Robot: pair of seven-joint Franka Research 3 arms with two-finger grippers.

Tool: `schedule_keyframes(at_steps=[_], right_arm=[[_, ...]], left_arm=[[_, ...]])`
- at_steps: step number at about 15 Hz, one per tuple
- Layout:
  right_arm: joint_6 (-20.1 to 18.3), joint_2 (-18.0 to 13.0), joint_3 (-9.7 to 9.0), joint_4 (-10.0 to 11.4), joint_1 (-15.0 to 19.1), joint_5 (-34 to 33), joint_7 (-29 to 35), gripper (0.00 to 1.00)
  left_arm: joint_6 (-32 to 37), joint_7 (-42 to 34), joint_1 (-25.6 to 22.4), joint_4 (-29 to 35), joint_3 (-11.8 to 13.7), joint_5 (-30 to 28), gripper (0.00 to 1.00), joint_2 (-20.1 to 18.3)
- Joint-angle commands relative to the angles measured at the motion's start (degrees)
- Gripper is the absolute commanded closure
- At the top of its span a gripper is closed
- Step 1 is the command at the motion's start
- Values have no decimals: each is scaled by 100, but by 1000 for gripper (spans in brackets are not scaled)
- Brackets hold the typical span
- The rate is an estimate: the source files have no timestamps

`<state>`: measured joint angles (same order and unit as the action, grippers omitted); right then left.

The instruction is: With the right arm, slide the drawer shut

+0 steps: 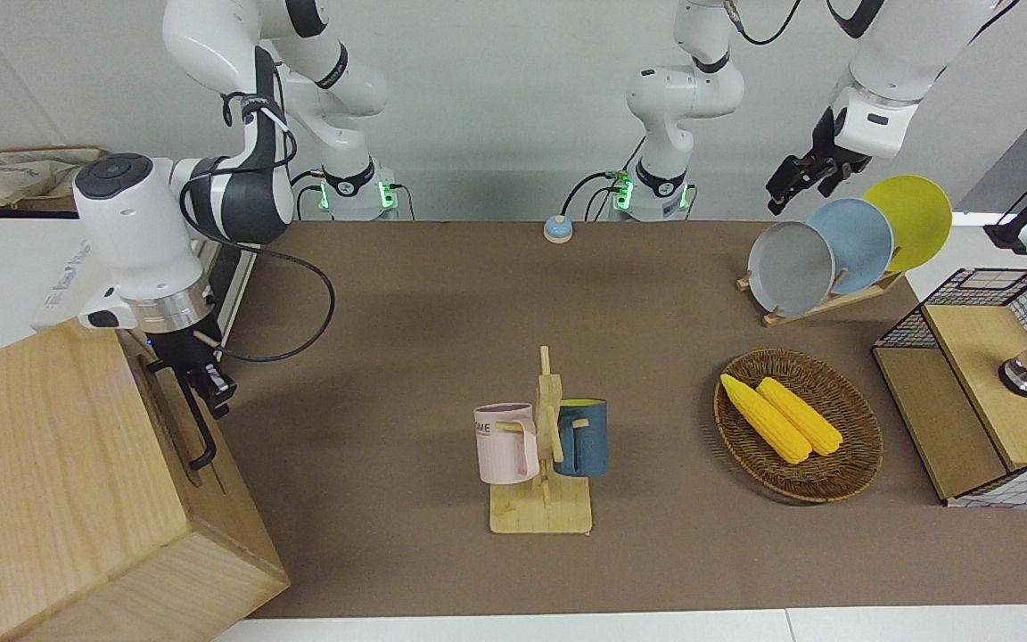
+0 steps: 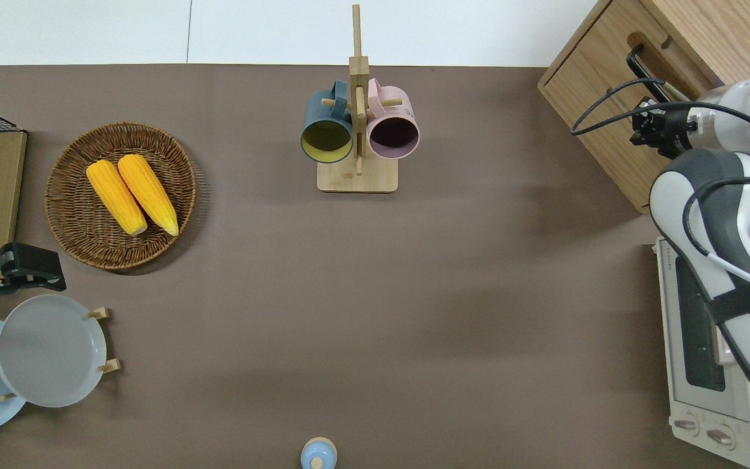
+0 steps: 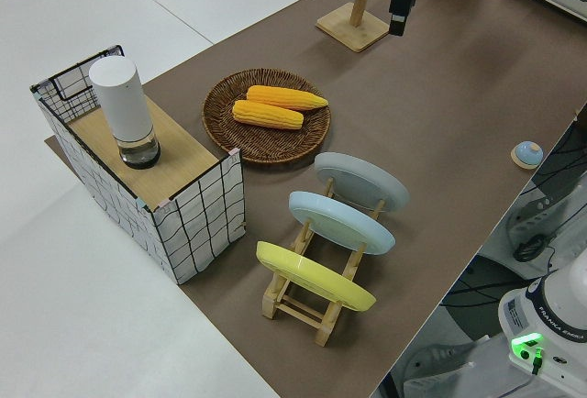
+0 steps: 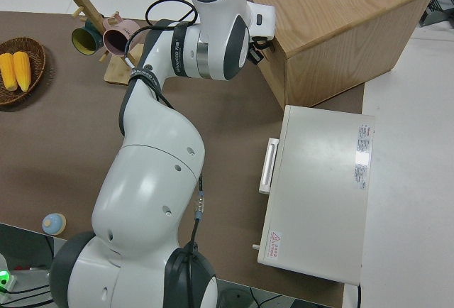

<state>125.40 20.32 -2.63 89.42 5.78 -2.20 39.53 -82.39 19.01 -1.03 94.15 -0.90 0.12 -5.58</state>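
The drawer [image 2: 616, 111] sits in the big wooden cabinet [image 1: 59, 481] at the corner of the surface [image 2: 375, 293] farthest from the robots, on the right arm's end, and it looks pushed in, its front about flush with the cabinet's face. The right arm [image 1: 148, 232] has its gripper [image 2: 650, 125] right at the drawer front, up against the end of the black bar handle [image 1: 193, 419] that's nearer the robots. Can't tell if the jaws are clenched or released, they're too dark and bunched up against the handle. The left gripper [image 1: 794, 183] is parked, and its jaws are wide open. A white toaster oven [image 2: 707, 365] sits just beside the cabinet, nearer the robots. Mid-surface there's a wooden mug stand [image 2: 357, 130] with a pink mug [image 2: 392, 130] and a blue mug [image 2: 327, 130] hanging on it. Toward the left arm's end there's a wicker basket [image 2: 75, 228] holding two corn cobs [image 2: 131, 195], a rack of plates [image 1: 852, 245], and a wire box [image 1: 986, 383] at the edge.
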Motion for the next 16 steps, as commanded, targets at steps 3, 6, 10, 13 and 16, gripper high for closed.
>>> schedule_keyframes(at_steps=[3, 6, 10, 13, 16], right_arm=[[231, -80, -27, -13, -6, -87, -25, 1000], [29, -326, -27, 224, -155, -87, -15, 965], [-498, -625, -27, 417, -392, -79, -7, 527], [-682, -862, -62, 620, -525, -78, -41, 194], [-999, -1196, -71, 839, -683, -96, -147, 19]], left_arm=[[12, -55, 24, -2, 29, -21, 7, -49], [12, -55, 24, -2, 29, -21, 7, -57], [12, -55, 24, -2, 29, -21, 7, -49], [12, -55, 24, -2, 29, -21, 7, -49], [12, -55, 24, -2, 29, -21, 7, -49]])
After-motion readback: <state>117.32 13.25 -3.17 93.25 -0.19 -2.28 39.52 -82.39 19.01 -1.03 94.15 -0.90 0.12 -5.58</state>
